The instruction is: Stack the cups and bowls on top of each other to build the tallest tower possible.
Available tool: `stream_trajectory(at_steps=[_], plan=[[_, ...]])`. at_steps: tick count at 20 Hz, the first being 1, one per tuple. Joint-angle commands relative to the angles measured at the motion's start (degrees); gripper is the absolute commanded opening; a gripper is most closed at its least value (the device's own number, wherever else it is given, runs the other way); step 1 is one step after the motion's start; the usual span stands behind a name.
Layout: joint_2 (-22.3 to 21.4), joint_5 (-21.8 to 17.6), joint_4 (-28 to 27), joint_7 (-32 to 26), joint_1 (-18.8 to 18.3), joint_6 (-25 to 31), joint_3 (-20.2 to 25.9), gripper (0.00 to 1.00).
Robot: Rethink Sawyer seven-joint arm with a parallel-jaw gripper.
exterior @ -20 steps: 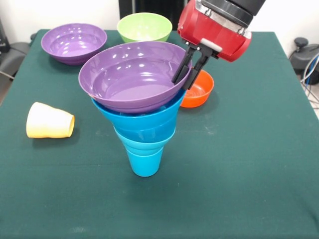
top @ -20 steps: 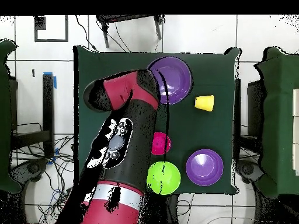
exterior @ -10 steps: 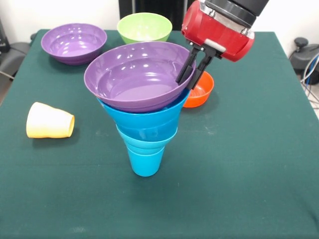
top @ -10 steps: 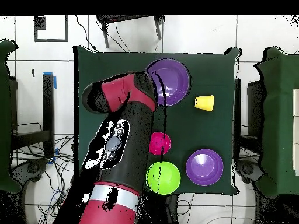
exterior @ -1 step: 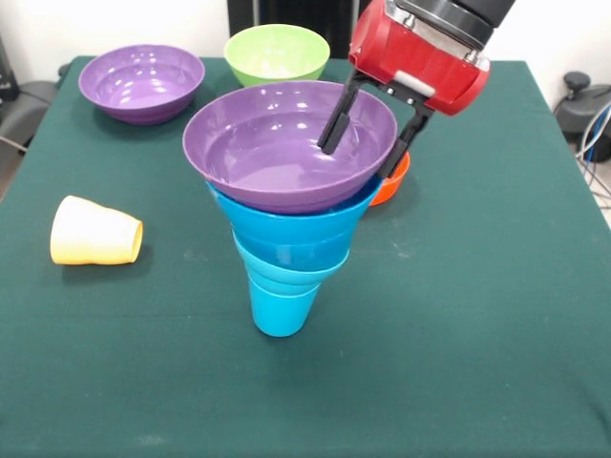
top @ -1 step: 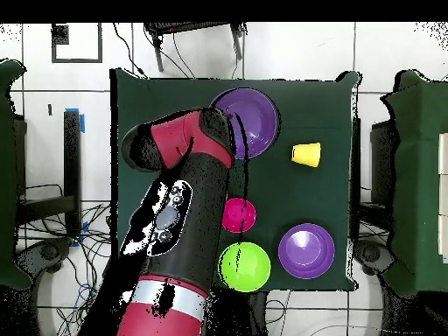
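Glossy smooth plastic purple bowl (exterior @ -1 step: 286,148) tops the tower (exterior @ -1 step: 284,258); the table (exterior @ -1 step: 477,315) wears matt green cloth.

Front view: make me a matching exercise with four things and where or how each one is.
Things:
1. yellow cup
2. lime green bowl
3. top purple bowl
4. end effector

States:
A. open, straddling a bowl's rim
B. on its side on the table
C. crowning the tower
D. upright at the table's far edge

Pairs: 1-B, 2-D, 3-C, 4-A
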Motion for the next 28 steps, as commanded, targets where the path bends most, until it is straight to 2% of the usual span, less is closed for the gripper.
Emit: stream_trajectory(at_steps=[1, 12, 28], plan=[[2.9, -3.59, 2.98, 2.59, 0.8, -1.98, 2.82, 1.0], [0.68, -3.49, 2.12, -0.21, 1.02, 1.67, 1.98, 1.0], [3.02, -3.81, -1.82, -1.9, -0.06, 0.42, 2.89, 1.0]])
